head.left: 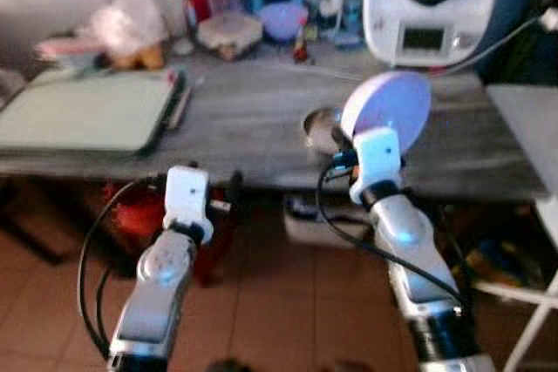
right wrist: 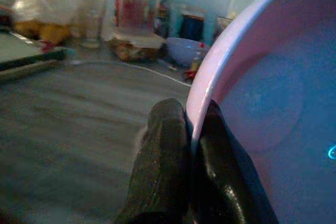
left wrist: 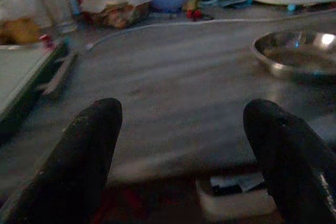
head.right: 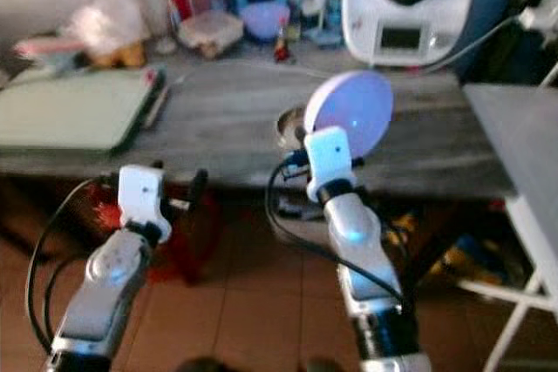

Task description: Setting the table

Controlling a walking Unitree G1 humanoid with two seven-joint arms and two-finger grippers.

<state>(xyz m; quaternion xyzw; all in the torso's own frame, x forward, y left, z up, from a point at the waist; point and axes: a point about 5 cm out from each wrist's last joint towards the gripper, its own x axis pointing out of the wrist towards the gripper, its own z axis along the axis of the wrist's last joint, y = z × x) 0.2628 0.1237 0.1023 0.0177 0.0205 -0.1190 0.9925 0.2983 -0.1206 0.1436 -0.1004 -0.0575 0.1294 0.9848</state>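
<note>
A pale pink-purple bowl stands tilted on edge above the front of the grey wooden table. My right gripper is shut on the bowl's rim, its fingers pinching the edge. Just left of this bowl, a shallow steel bowl rests on the table; the left wrist view also has the steel bowl. My left gripper is open, held at the table's front edge left of the bowl, with nothing between its fingers.
A green tray lies at the table's left. A white kitchen machine, a purple bowl, a food container and bottles line the back. A white cable crosses the table. A white folding frame stands at right.
</note>
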